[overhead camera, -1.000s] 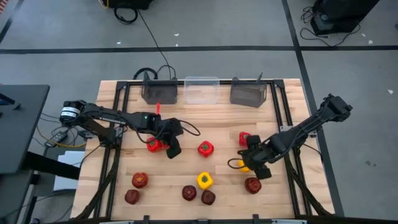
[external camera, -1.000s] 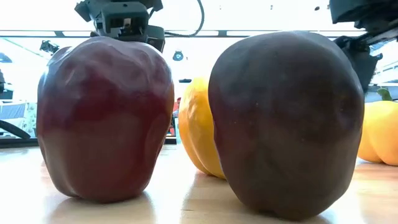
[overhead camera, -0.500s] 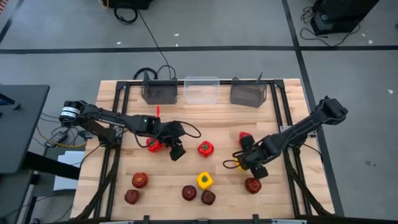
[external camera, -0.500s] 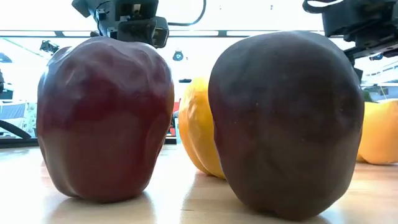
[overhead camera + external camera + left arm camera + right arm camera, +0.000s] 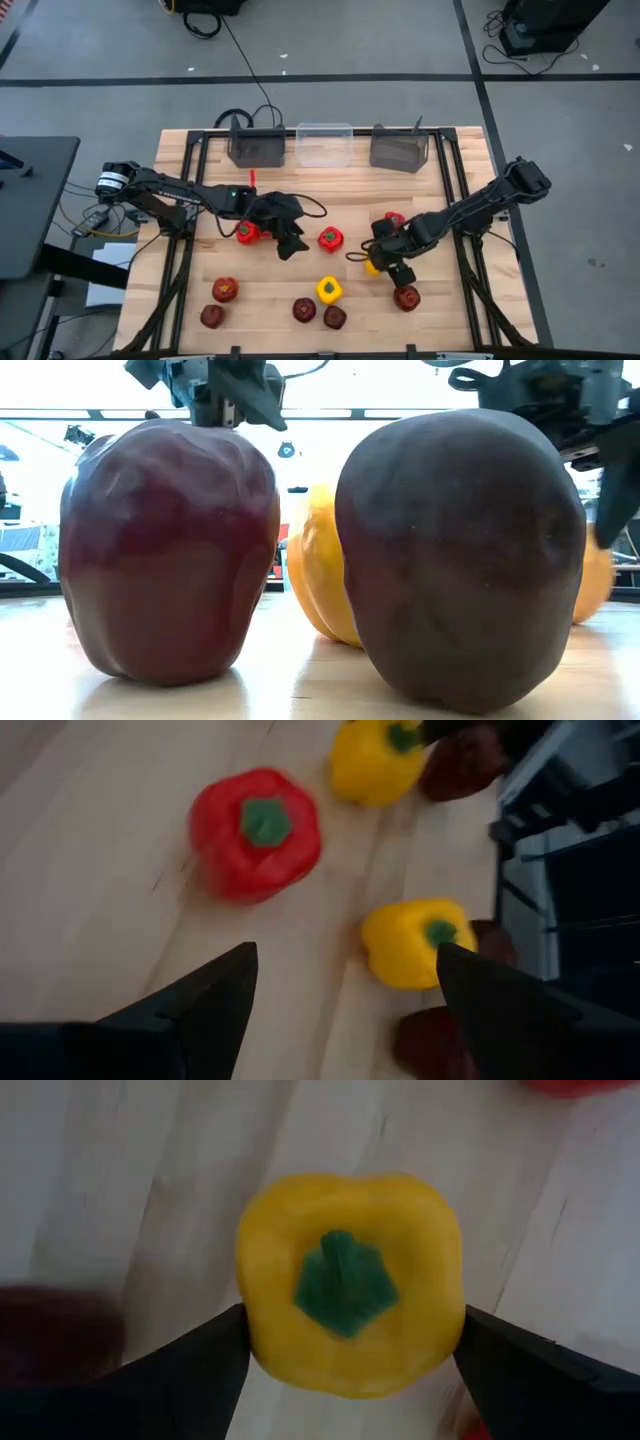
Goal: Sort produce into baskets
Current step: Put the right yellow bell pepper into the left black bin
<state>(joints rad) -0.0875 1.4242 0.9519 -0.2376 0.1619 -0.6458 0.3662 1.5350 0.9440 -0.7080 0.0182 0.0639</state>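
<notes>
My right gripper (image 5: 384, 263) is open and points down over a yellow pepper (image 5: 350, 1280) right of the table's middle. Its fingers stand on either side of the pepper, whose green stem faces up. My left gripper (image 5: 291, 242) hangs open above bare wood between two red peppers (image 5: 247, 232) (image 5: 330, 239), with nothing between its fingers (image 5: 340, 1000). A second yellow pepper (image 5: 328, 289) and several dark red apples (image 5: 304, 310) rest on the table near its front edge. Three baskets stand along the far edge: dark grey (image 5: 257, 148), clear (image 5: 323, 145), dark grey (image 5: 399, 150).
A third red pepper (image 5: 393, 219) lies just beyond my right gripper, and a dark red apple (image 5: 406, 297) just in front of it. Black frame rails (image 5: 455, 190) run along the table's sides. Two apples (image 5: 165, 550) (image 5: 460, 560) fill the low view.
My right gripper has moved toward the table's left and come down, so it now stands over the yellow pepper. My left gripper has tipped upward and shifted a little toward the right, away from the red pepper on its left.
</notes>
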